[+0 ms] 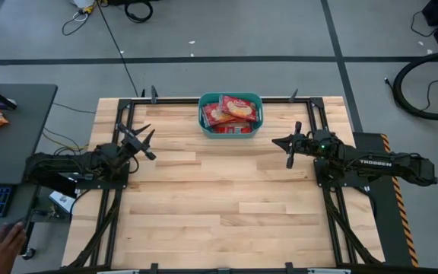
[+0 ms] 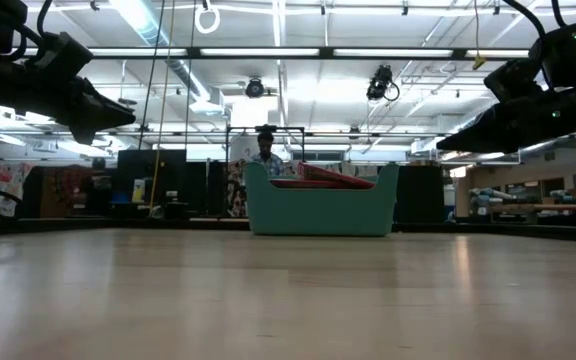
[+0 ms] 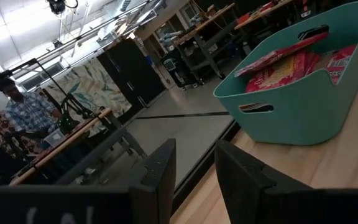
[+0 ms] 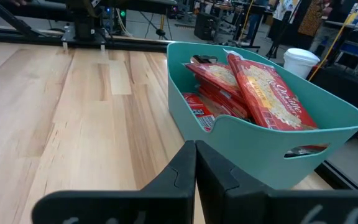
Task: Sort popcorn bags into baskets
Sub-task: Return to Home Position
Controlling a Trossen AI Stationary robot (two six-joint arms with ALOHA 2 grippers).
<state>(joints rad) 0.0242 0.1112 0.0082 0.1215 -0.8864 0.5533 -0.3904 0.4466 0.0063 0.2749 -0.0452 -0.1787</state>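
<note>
Viewing the table (image 1: pixel 219 205) from overhead, I see the teal tub (image 1: pixel 201 114) standing at the middle of the far edge, between the two arms and well apart from the left one but close to the right one. The red popcorn bags (image 1: pixel 230 110) lie piled inside it, several overlapping; the wrist views show some leaning on edge against the tub wall (image 4: pixel 253 149), with one corner rising just above the rim (image 3: pixel 284 65). The left gripper (image 1: pixel 152 144) hangs above the left side of the table, its tips pointing toward the tub; its fingers (image 3: pixel 160 168) stand slightly spread, with nothing between them. The right gripper (image 1: pixel 284 144) hangs above the right side, facing inward; its fingers (image 4: pixel 182 165) are pressed together, empty. From table height, both grippers sit raised clear of the boards. A person (image 2: pixel 265 150) stands in the room behind the tub.
</note>
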